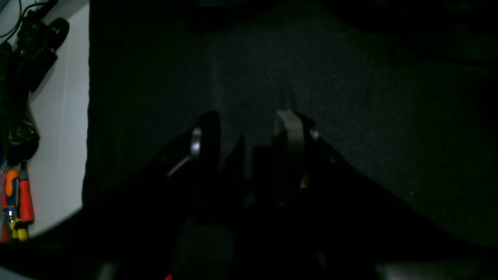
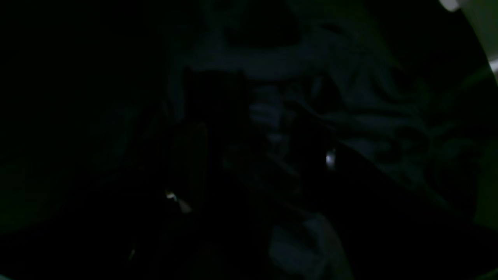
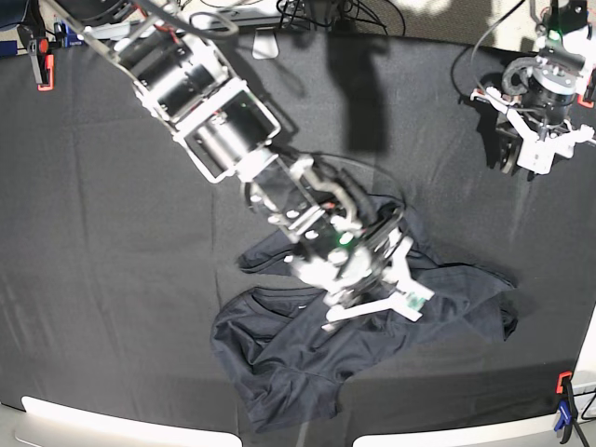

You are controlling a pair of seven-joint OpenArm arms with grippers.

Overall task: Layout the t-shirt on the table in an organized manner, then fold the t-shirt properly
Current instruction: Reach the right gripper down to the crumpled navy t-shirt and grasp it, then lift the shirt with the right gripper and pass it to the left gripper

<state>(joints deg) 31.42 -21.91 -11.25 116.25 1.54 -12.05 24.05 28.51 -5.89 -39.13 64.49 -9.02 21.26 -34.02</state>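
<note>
**Right arm reaches over crumpled shirt as left arm waits at table's edge**

A dark t-shirt (image 3: 307, 358) lies bunched and creased on the near half of the black-draped table (image 3: 112, 279), its ribbed collar facing up and one end trailing toward the base view's right side. The right gripper (image 3: 372, 303) hangs directly over the shirt's upper folds, its pale fingers (image 3: 407, 296) spread wide just above the cloth; whether they touch the fabric cannot be told. The right wrist view is almost black, showing only faint wrinkles of the t-shirt (image 2: 369, 116) close beneath the camera. Well apart, at the far corner on the base view's right, the left gripper (image 3: 521, 154) points down over bare table cloth. In the left wrist view the left gripper (image 1: 249, 128) has its two fingers parted with nothing between them, the dark table (image 1: 369, 116) cloth below. Several colored tool handles lie on the pale surface at that view's left edge
</note>
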